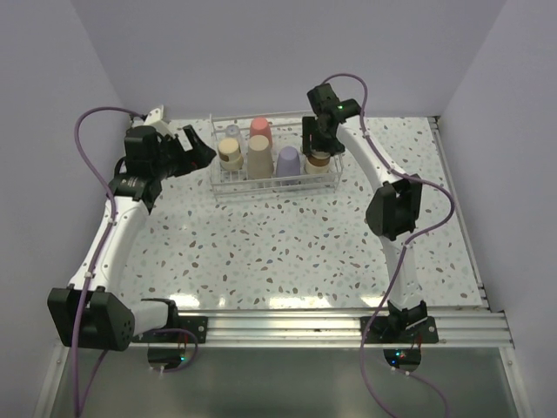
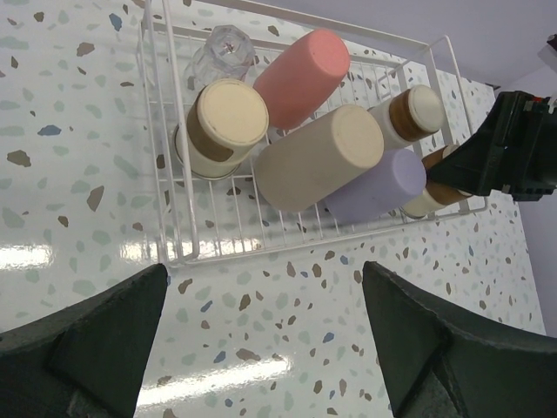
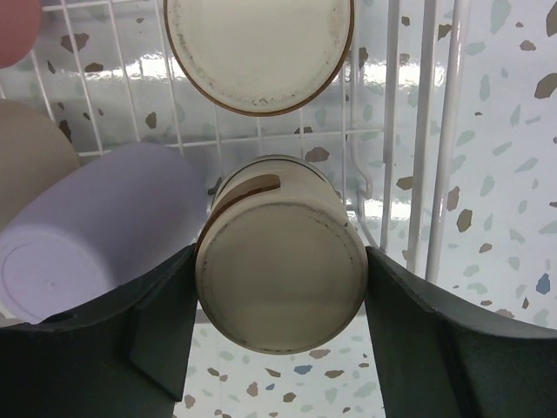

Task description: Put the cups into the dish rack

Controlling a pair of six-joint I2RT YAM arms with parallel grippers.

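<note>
The right gripper (image 3: 278,296) grasps a tan-based steel cup (image 3: 278,266) inside the white wire dish rack (image 3: 422,131), seemingly awaiting release; the left gripper (image 2: 261,318) hangs spread, empty.

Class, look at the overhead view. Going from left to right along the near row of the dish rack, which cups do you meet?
steel cup → beige cup → lavender cup → second steel cup
</note>
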